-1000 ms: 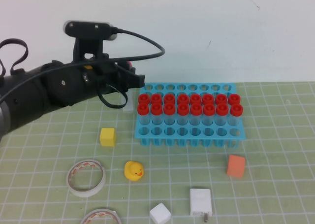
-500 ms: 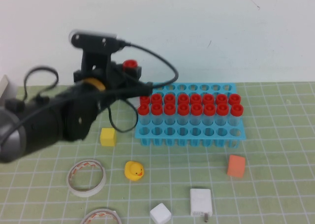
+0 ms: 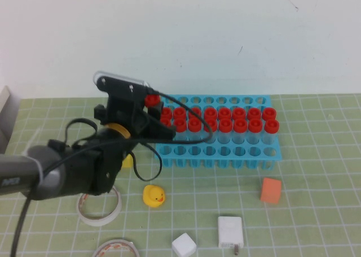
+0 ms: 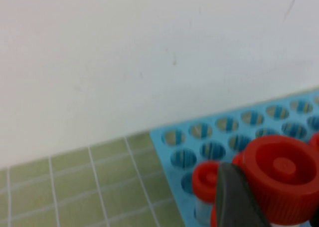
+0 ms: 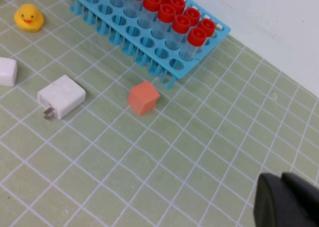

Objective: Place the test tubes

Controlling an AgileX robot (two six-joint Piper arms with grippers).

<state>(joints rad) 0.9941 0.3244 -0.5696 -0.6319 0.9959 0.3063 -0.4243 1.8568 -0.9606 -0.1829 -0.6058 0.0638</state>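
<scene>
My left gripper (image 3: 151, 108) is shut on a red-capped test tube (image 3: 151, 100) and holds it upright over the left end of the blue rack (image 3: 214, 153). In the left wrist view the held tube's cap (image 4: 282, 179) fills the corner beside one dark finger (image 4: 234, 197), above the rack (image 4: 163, 149) and its empty holes. Two rows of red-capped tubes (image 3: 217, 120) stand in the rack's middle rows. My right gripper (image 5: 286, 202) is shut and empty, over bare mat well away from the rack (image 5: 149, 47); it does not show in the high view.
An orange cube (image 3: 270, 190), a white charger (image 3: 230, 231), a white cube (image 3: 184, 245) and a yellow duck (image 3: 152, 195) lie in front of the rack. Two tape rolls (image 3: 99, 203) sit front left. A yellow cube (image 3: 127, 160) is mostly hidden by my left arm.
My left arm has swung forward and to the right, carrying the tube from behind the rack's left corner to over its left end. The right gripper has stayed put.
</scene>
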